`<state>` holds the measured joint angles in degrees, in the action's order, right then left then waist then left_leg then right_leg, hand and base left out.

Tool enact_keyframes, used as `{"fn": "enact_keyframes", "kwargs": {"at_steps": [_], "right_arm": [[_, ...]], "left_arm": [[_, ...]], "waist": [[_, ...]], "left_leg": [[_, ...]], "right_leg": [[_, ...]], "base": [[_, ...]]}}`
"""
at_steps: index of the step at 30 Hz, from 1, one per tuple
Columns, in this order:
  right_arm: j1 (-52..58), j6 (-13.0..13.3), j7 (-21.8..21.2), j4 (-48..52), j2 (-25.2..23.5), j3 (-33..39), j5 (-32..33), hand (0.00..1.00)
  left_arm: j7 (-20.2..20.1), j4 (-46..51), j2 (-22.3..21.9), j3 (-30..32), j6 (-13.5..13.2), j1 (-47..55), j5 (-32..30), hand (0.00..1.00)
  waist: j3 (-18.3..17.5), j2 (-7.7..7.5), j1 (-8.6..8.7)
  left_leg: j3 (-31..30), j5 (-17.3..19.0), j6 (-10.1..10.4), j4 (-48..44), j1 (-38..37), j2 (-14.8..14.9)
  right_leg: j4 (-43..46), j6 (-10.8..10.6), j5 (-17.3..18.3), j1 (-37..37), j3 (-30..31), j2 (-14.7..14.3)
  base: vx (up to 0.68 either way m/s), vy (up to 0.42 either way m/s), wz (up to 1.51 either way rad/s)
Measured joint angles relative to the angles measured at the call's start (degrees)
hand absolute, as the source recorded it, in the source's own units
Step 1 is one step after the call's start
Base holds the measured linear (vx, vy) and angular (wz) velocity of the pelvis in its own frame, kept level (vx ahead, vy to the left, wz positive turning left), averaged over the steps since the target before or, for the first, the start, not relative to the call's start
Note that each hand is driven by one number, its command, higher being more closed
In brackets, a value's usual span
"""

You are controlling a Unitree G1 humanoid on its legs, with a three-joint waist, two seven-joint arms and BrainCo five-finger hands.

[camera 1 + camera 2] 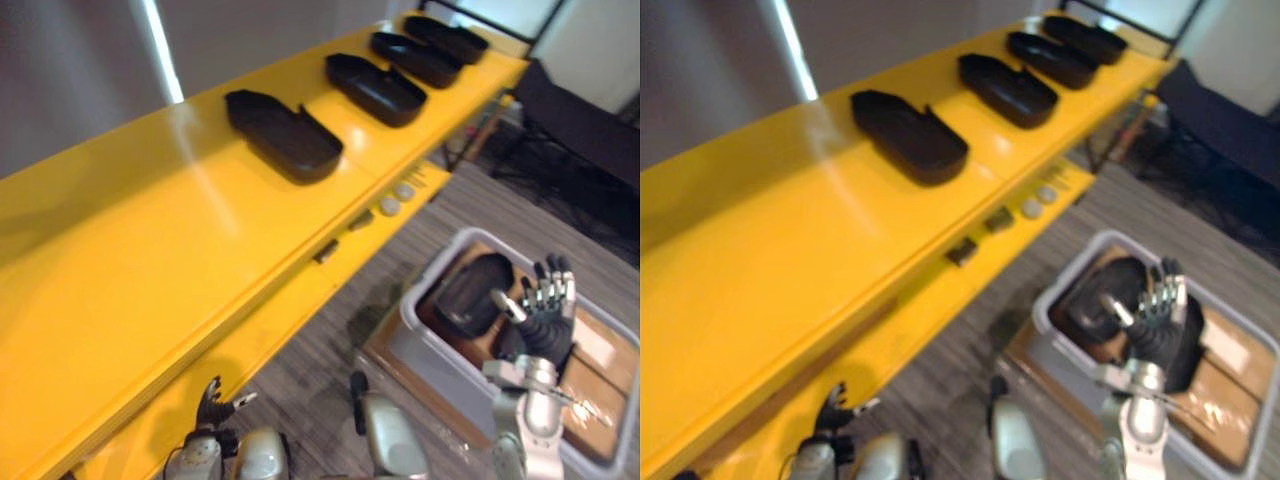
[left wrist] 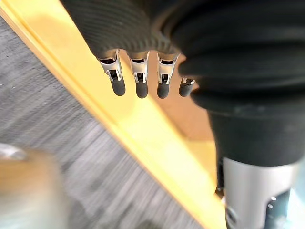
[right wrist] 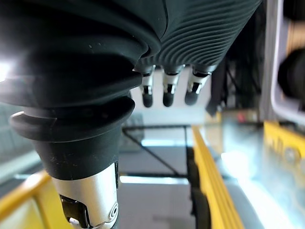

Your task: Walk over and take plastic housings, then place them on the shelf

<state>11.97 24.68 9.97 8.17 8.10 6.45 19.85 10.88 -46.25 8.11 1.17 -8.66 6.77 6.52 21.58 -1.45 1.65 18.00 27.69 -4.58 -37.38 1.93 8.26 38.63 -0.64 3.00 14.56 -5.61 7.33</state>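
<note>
My right hand (image 1: 543, 310) hovers over the bin (image 1: 425, 335), fingers straight and holding nothing. The housing (image 1: 468, 296) lies in the bin just beside my fingers at 9 o'clock, long axis roughly 2 to 8; which end leads I can't tell. My left hand (image 1: 215, 405), loose and empty, is well apart by the shelf (image 1: 150, 230), so the right is nearer. Four housings (image 1: 283, 133) sit on the shelf.

Four black plastic housings sit in a row on top of the yellow shelf (image 1: 150, 230). They are long, shallow shells with the open side up. The first housing (image 1: 283, 135) is near the middle. The second housing (image 1: 376, 89), third housing (image 1: 415, 58) and fourth housing (image 1: 446, 38) run toward the far end. A fifth housing (image 1: 472, 295) lies in a grey bin (image 1: 440, 350) on the floor.
</note>
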Motion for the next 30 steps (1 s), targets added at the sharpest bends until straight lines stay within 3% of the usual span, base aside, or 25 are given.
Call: {"fn": "enact_keyframes", "kwargs": {"at_steps": [1, 4, 9, 11, 13, 14, 16, 17, 20, 26, 30], "right_arm": [[-1.6, 0.0, 0.0, -0.3, 0.0, -2.1, -0.4, 0.00], [-10.0, -0.3, 1.0, -3.0, 0.2, -7.9, -3.2, 0.00], [-17.5, -3.7, 1.6, -4.4, 1.3, -10.8, -4.8, 0.00], [-19.1, -4.6, 1.5, -5.2, 2.0, -10.7, -4.8, 0.00], [-19.3, -6.5, 2.1, -7.2, 4.0, -10.6, -4.6, 0.00], [-17.9, -7.3, 3.1, -7.3, 4.8, -10.2, -4.4, 0.00], [-14.1, -7.6, 5.4, -7.3, 4.6, -8.1, -4.4, 0.00], [-12.4, -7.6, 6.7, -7.3, 4.1, -6.1, -3.5, 0.00], [-10.6, -7.6, 8.8, -7.3, 3.2, -0.3, -0.2, 0.00], [-8.8, -7.6, 7.3, -9.1, 1.2, 4.7, 0.2, 0.00], [-12.8, -8.8, 5.5, -12.1, -1.7, 4.2, 3.8, 0.00]], "left_arm": [[0.3, -0.2, -0.1, 1.4, 0.1, 0.2, 0.2, 0.00], [0.3, -2.6, 0.8, 3.8, 0.5, 3.0, 0.3, 0.00], [0.2, -5.6, 1.3, 9.1, 0.6, 8.7, 4.9, 0.00], [0.1, -5.8, 1.3, 10.2, -0.1, 9.4, 4.9, 0.00], [0.1, -5.6, -0.6, 11.7, -1.4, 9.3, 5.3, 0.00], [-0.2, -5.7, -2.4, 11.9, -1.8, 9.3, 7.1, 0.00], [-1.1, -5.5, -4.7, 11.7, -2.7, 9.9, 7.1, 0.00], [-1.4, -4.8, -5.5, 11.5, -3.3, 10.7, 7.1, 0.00], [-2.3, -3.7, -5.8, 11.5, -4.8, 11.7, 7.0, 0.00], [-2.4, -0.9, -5.0, 9.9, -6.0, 11.0, 11.2, 0.00], [-2.2, 1.2, -4.7, 9.2, -5.9, 10.7, 10.5, 0.00]], "waist": [[-0.1, -0.05, -1.30], [-0.5, -0.68, -4.39], [-1.7, -2.38, -7.95], [-1.8, -2.86, -8.81], [-1.2, -1.16, -8.79], [-0.9, 0.00, -8.64], [-0.8, 0.12, -8.38], [-0.6, -0.62, -8.35], [-0.2, -1.92, -7.24], [0.0, -1.78, -6.75], [0.7, -2.25, -7.72]], "left_leg": [[3.0, -2.3, -0.5, 2.9, 0.0, 0.4], [10.2, -8.1, -0.1, 10.1, 0.2, 1.7], [17.2, -11.8, 2.3, 8.2, 8.1, 6.8], [14.7, -12.0, 2.6, 3.1, 12.7, 8.4], [6.6, -13.2, 4.6, -0.2, 16.3, 9.2], [1.7, -14.5, 6.8, 1.2, 16.7, 9.1], [-3.9, -16.4, 9.9, 5.8, 15.1, 7.8], [-5.1, -17.5, 11.1, 8.6, 13.9, 6.9], [-6.8, -18.9, 12.4, 12.9, 12.9, 4.9], [-10.7, -19.6, 11.5, 13.7, 13.6, 2.4], [-15.4, -18.4, 10.6, 11.5, 16.1, 0.3]], "right_leg": [[3.6, 0.6, 3.2, -2.0, -3.4, 2.8], [3.8, 0.6, 6.7, -9.3, -9.2, 8.2], [-12.9, -1.5, 5.6, -17.2, -12.9, 10.2], [-21.2, -3.1, 1.4, -17.4, -14.5, 9.8], [-27.3, -10.8, 4.0, -19.0, -14.1, 7.0], [-29.5, -11.6, 3.3, -19.1, -13.1, 5.1], [-29.1, -10.7, 2.9, -17.5, -11.1, 4.0], [-28.6, -9.6, 4.0, -15.8, -9.7, 4.0], [-28.0, -9.3, 4.0, -13.6, -8.7, 4.3], [-29.5, -9.7, 2.1, -13.7, -10.0, 4.7], [-30.3, -10.3, 1.5, -15.8, -13.6, 5.2]], "base": [[-0.27, 0.105, -1.27], [-0.23, 0.016, -1.35], [-0.22, -0.179, -1.14], [-0.25, -0.349, -0.77], [-0.25, -0.359, -0.73], [-0.22, -0.284, -0.75], [-0.21, -0.158, -0.65], [-0.18, -0.100, -0.57], [-0.12, -0.070, -0.32], [0.02, -0.009, 0.05], [0.08, 0.037, 0.41]]}}
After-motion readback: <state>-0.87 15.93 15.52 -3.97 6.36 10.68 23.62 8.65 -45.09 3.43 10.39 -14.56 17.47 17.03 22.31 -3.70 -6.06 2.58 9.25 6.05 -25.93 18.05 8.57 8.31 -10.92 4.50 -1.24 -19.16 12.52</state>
